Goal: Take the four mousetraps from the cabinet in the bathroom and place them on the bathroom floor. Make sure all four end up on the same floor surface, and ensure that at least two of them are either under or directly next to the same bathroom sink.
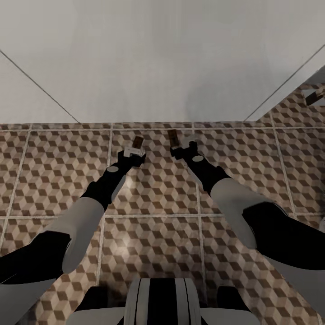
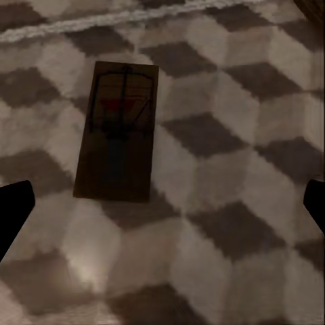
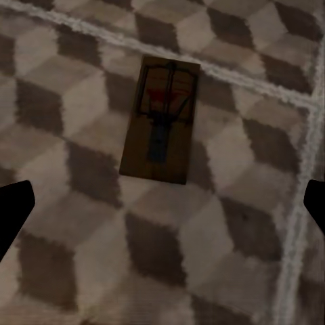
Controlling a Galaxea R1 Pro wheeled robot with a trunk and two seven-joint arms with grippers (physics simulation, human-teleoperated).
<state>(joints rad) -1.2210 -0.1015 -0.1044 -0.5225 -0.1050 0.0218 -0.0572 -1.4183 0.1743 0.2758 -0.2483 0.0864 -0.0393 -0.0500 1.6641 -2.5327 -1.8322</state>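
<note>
Two mousetraps lie flat on the patterned bathroom floor, side by side and a little apart. The left mousetrap rests just beyond my left gripper, which is open and empty above it. Ahead of my right gripper lies the right mousetrap; that gripper is open too and holds nothing. Each wrist view has dark fingertips at the picture's far edges. The cabinet is out of view.
A broad white surface rises right behind the traps; I cannot tell whether it belongs to the sink. A dark object sits at the far right. My base stands at the near edge on the tiles.
</note>
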